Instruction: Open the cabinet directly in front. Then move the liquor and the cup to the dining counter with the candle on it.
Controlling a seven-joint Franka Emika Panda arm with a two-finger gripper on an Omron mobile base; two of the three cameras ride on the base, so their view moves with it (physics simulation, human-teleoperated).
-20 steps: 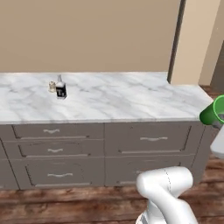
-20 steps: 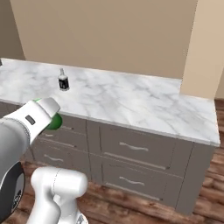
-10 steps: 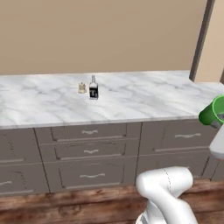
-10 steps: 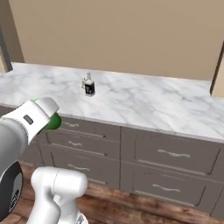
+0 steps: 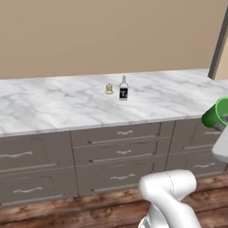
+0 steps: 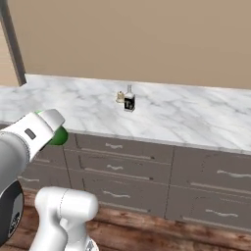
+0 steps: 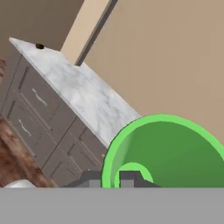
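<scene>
Liquor (image 5: 124, 88) on dining counter (image 5: 58, 107), candle (image 5: 109, 88) just left; cup (image 5: 216, 112) off counter's right front.

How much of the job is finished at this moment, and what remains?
Done: the small dark liquor bottle already stands on the white marble dining counter, beside a small candle. In hand: the gripper is shut on the bright green cup's rim. Left: setting that cup on the counter.

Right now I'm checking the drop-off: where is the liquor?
The liquor stands upright mid-way along the dining counter, just right of a small candle in the left base view.
</scene>
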